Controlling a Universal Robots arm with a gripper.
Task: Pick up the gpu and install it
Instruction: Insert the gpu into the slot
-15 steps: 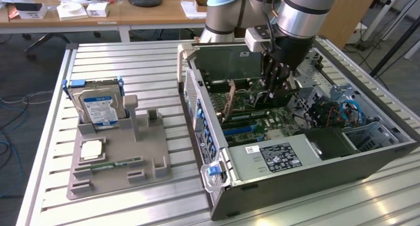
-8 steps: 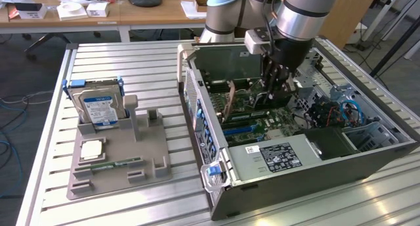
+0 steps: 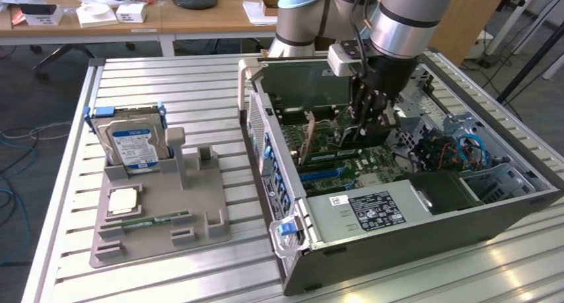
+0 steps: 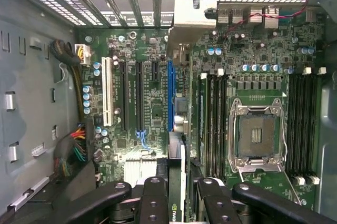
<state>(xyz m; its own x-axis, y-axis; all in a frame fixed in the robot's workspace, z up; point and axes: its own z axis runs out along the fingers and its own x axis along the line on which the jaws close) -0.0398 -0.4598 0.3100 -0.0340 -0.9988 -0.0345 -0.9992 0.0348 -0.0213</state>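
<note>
The arm point(image 3: 401, 19) is reaching down into the open case point(image 3: 387, 250). Its gripper point(image 3: 368, 126) is clamping the gpu point(image 3: 377, 136), holding it just above the motherboard point(image 3: 348, 163). Toward the exterior view's left, a grey tray point(image 3: 205, 218) is sitting on the slatted table point(image 3: 176, 85), carrying an upright hard drive point(image 3: 132, 143), a square chip point(image 3: 123, 201) and a memory stick point(image 3: 154, 219).

Bright, even light; glare on table point(image 3: 520, 263); case point(image 3: 397, 247) interior dimmer.

Your exterior view slants down from high and well back onto the open grey metal computer case point(image 3: 423, 240). Your wrist view, behind the black gripper point(image 4: 181, 184), faces the green motherboard point(image 4: 152, 108) closely. Both views share that board.
</note>
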